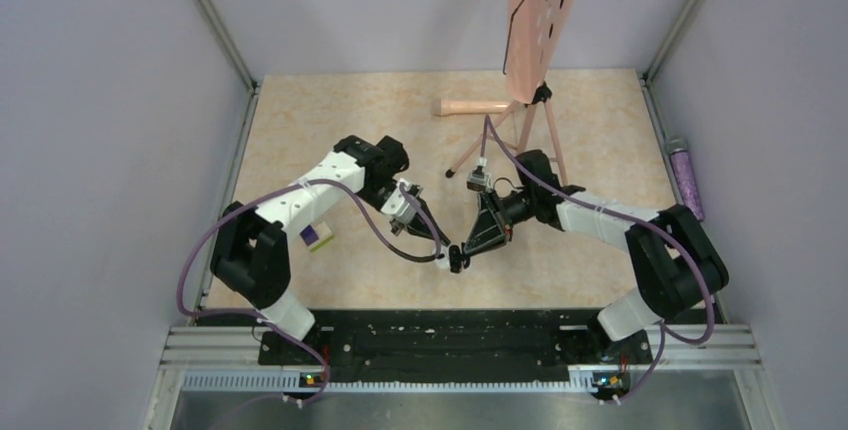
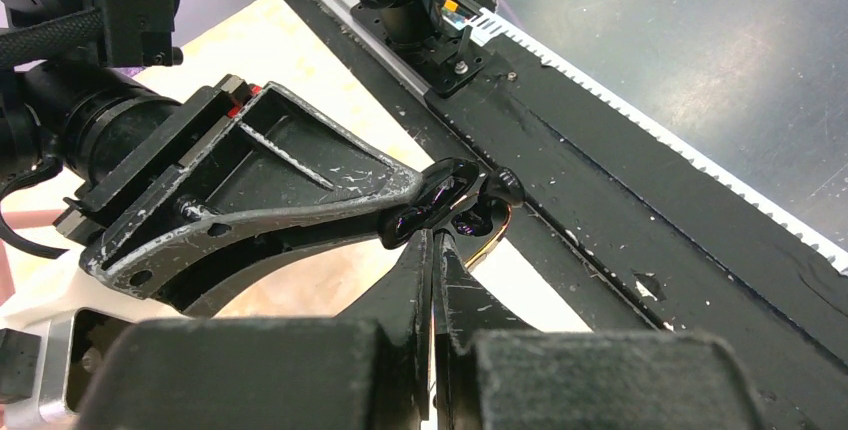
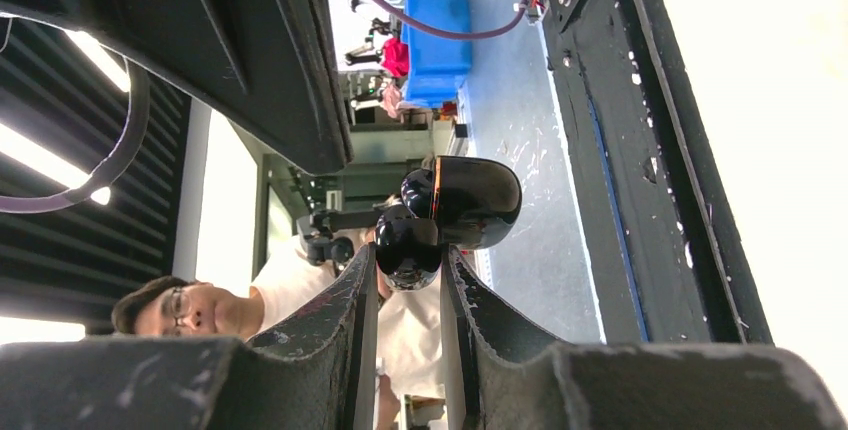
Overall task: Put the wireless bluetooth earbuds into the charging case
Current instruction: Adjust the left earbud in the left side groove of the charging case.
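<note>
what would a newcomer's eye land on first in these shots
The two grippers meet tip to tip above the near middle of the table. The right gripper pinches a tiny glossy black earbud right beside the charging case, which the left gripper appears to clamp. After that, the tall pink perforated board on a tripod at the back.

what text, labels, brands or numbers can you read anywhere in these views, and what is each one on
No text can be read in any view.
small label, orange and white, left wrist view: print too small to read.
pink board: holes only, no lettering.
charging case and earbud: glossy black, no marking visible.
purple-and-yellow block: too small to tell.
</note>
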`<action>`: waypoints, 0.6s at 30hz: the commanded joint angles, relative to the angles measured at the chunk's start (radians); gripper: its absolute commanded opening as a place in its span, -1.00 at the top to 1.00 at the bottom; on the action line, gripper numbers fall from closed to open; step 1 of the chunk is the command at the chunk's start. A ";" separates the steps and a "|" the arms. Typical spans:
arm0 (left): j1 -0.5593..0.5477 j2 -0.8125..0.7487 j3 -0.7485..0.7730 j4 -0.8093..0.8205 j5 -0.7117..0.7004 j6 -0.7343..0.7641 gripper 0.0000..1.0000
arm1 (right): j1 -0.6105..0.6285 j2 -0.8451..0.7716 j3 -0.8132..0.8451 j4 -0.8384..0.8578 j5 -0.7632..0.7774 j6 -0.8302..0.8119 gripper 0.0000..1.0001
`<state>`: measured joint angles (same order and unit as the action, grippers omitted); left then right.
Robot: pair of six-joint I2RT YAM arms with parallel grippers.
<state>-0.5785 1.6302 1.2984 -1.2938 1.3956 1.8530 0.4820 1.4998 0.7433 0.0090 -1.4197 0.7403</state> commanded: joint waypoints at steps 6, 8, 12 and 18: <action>0.034 -0.020 0.007 -0.009 0.026 0.015 1.00 | -0.017 0.077 0.102 0.014 0.022 -0.009 1.00; 0.044 -0.041 0.007 -0.011 0.032 0.009 1.00 | -0.025 0.082 0.086 0.100 0.065 0.093 1.00; 0.064 -0.100 -0.005 0.006 0.057 -0.052 1.00 | -0.029 0.083 -0.008 0.573 0.151 0.460 1.00; 0.105 -0.139 -0.045 -0.229 0.202 0.178 1.00 | -0.029 0.096 -0.114 0.947 0.280 0.776 1.00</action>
<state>-0.5045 1.5269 1.2793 -1.3132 1.4387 1.8286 0.4648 1.5879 0.6724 0.5926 -1.2423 1.2472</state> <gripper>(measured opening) 0.010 0.234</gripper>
